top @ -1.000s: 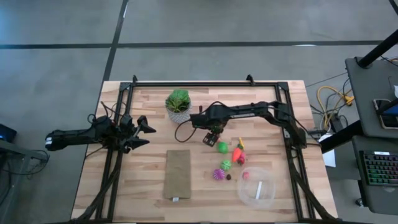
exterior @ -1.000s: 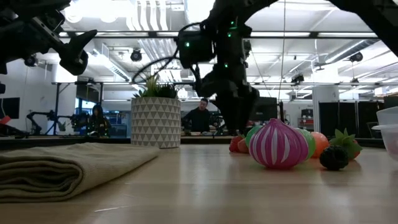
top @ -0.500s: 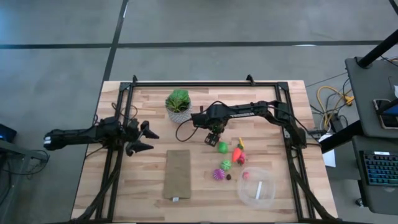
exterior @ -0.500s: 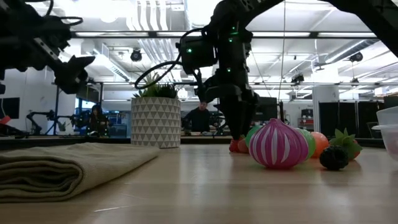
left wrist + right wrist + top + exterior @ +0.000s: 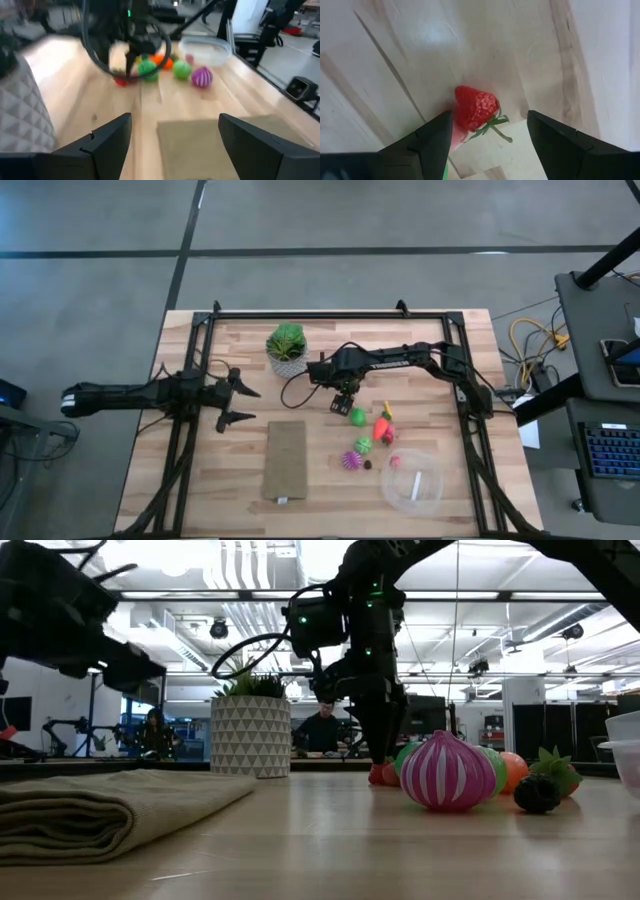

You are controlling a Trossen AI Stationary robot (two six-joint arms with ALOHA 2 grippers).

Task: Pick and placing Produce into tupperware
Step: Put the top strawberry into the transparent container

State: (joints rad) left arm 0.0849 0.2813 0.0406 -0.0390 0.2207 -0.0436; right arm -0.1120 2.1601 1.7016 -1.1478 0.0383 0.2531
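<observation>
My right gripper (image 5: 343, 402) is open and points down over a red strawberry (image 5: 475, 113) lying on the table. Its fingers stand on either side of the berry in the right wrist view. More produce lies toward the near right: a green ball (image 5: 357, 416), an orange-red piece (image 5: 383, 427), another green piece (image 5: 363, 445), a magenta onion (image 5: 350, 461) and a small dark berry (image 5: 368, 464). The clear round tupperware (image 5: 425, 498) stands near the right corner with a pink piece (image 5: 395, 461) and a white piece inside. My left gripper (image 5: 243, 406) hovers open at the table's left. My right gripper (image 5: 489, 120) comes at the strawberry from above, pointing down, one finger on each side. The berry rests on the table. One finger (image 5: 437, 142) stands right against the berry's side (image 5: 457, 107); whether it touches, I cannot tell.
A white pot with a green plant (image 5: 287, 348) stands just beyond the right gripper, toward the far edge. A folded brown cloth (image 5: 286, 458) lies near the table's middle. A black frame (image 5: 330, 313) runs around the tabletop. People sit in the room behind.
My left gripper has come down lower over the table's left, staying open. My right gripper has come down a little over the strawberry. The produce has kept still.
</observation>
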